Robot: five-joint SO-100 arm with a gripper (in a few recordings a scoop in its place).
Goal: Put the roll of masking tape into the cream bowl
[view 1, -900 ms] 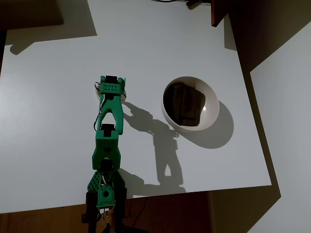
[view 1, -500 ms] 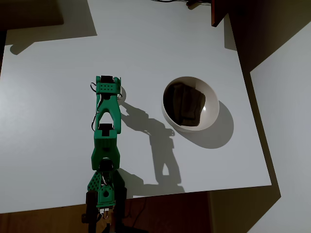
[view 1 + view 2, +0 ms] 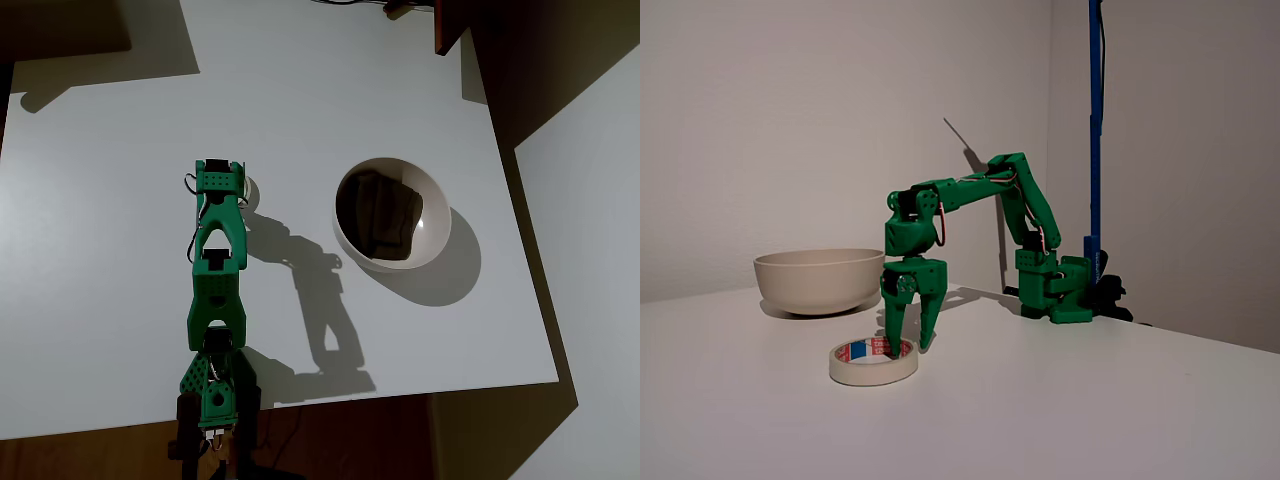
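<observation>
Fixed view: green plastic gripper [image 3: 910, 347] astride flat tape ring [image 3: 873, 362], smooth round bowl [image 3: 819, 280] behind.

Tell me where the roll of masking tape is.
In the fixed view the roll of masking tape lies flat on the white table, right of the cream bowl, under the green gripper, one finger down in its hole.
</observation>
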